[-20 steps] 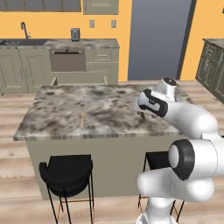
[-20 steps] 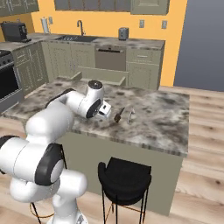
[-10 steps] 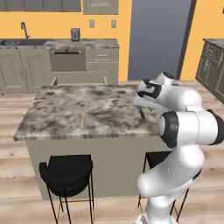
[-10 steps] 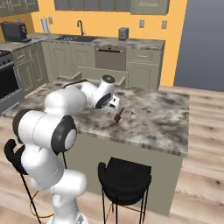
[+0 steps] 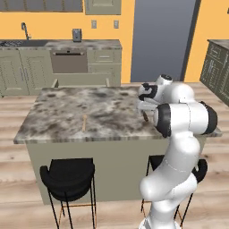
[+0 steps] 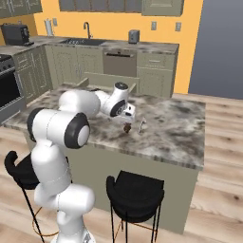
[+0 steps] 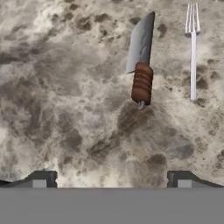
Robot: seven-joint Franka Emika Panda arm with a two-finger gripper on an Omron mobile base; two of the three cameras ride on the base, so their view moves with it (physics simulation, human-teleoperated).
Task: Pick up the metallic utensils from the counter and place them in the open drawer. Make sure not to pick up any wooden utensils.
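A knife [image 7: 141, 61] with a silver blade and a ribbed brown handle lies on the mottled marble counter [image 7: 65, 87]. A silver fork [image 7: 193, 52] lies just beside it. My gripper [image 7: 113, 179] hangs open a little above the counter, its fingertips [image 7: 43, 178] wide apart and empty, with the knife just ahead of them. In the base views the gripper [image 6: 126, 116] hovers over the knife [image 6: 126, 128] and the fork [image 6: 142, 126] near the island's right part. A thin tan wooden stick [image 5: 84, 123] lies further left. The open sage-green drawer [image 5: 80, 81] juts from the island's far side.
Two black stools [image 5: 69, 176] [image 6: 135, 194] stand against the island's near side. The wall worktop with sink [image 6: 95, 42] and grey dishwasher [image 5: 69, 62] runs along the back. Wooden floor surrounds the island.
The arm has swung and folded, carrying the hand a little further across the counter until it hangs over the knife. The jaws have stayed open. The utensils have not moved.
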